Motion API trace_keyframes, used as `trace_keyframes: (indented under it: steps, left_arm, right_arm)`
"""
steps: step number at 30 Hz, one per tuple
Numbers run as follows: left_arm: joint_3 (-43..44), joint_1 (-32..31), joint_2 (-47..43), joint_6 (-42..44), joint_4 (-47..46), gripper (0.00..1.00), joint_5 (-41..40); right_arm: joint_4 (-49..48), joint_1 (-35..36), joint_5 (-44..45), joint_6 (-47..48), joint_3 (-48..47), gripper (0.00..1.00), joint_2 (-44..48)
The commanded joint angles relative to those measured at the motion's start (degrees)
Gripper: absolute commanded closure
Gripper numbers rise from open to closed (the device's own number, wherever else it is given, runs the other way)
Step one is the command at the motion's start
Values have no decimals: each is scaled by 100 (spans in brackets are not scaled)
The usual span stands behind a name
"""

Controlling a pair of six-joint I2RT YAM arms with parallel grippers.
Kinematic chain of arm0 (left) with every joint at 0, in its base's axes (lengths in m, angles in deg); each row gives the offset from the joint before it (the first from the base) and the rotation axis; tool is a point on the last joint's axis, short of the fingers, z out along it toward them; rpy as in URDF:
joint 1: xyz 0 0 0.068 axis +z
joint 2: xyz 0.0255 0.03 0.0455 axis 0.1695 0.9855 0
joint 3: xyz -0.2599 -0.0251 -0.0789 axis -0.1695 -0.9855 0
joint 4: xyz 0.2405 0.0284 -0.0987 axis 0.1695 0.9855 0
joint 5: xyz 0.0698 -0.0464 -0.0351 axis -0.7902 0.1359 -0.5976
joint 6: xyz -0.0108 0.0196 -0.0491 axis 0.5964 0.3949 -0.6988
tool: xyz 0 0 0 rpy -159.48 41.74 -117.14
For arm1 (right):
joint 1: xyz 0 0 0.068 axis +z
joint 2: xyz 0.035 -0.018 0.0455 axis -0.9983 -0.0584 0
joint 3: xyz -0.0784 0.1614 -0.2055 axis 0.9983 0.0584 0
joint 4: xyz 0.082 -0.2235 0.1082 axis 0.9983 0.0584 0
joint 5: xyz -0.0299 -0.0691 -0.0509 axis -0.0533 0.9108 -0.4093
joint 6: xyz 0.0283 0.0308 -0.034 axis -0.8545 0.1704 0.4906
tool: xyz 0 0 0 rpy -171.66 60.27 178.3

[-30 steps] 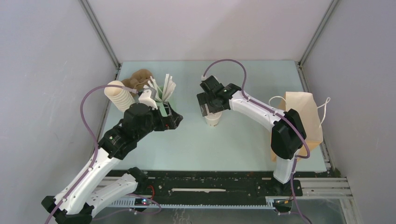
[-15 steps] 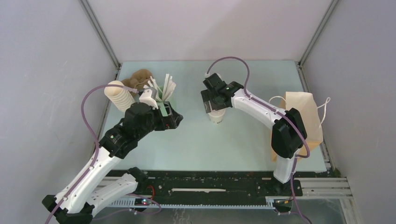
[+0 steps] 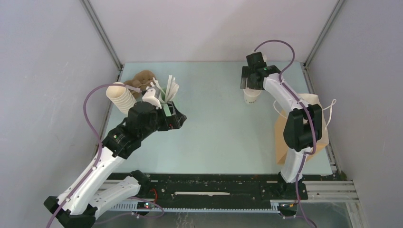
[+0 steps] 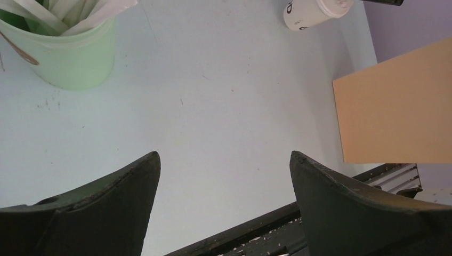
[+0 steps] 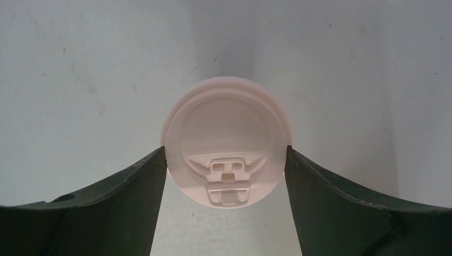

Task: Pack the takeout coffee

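The takeout coffee (image 3: 252, 95) is a small cream cup with a round white lid (image 5: 226, 141), at the back right of the table. My right gripper (image 3: 252, 81) comes down on it from above and is shut on it, one fingertip (image 5: 158, 160) against each side of the lid. The left wrist view shows the same cup (image 4: 310, 14) far off at the top edge. My left gripper (image 4: 224, 156) hangs open over bare table, next to the green cup, with nothing between its fingers.
A pale green cup of white sticks (image 3: 167, 93) stands at the back left, with a tall stack of cream cups (image 3: 121, 98) and a brown crumpled lump (image 3: 142, 78) beside it. A brown paper bag (image 3: 309, 124) with white handles lies along the right edge.
My right gripper has carried the coffee from the middle of the table to the back right, towards the bag. The left arm has hardly moved.
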Motion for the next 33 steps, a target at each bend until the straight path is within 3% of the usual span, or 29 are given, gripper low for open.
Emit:
trace_keyframes:
  steps: [1,12,17,21,27,33]
  left_arm:
    - [450,76,56,221,-137,4,116]
    - [560,134,119,247,-146,4,242]
    - [698,135,63,280,-133,3,222]
    - [838,135,108,299,-167,3,217]
    - [1283,164,186,391,-198,2,-57]
    - [2379,616,617,682,343,2,-737]
  right_arm:
    - [-192,-169,-20,-4,-339,15,-157]
    - [-227,-343,-186,-19,-310,12,-323]
    - [-143,-342,-282,36,-343,1,-155]
    - [171,-336,-408,21,-578,0,-8]
    - [752,-193,-473,-16,-994,0,510]
    - [1156,276,-1096,-81,-645,0,1558]
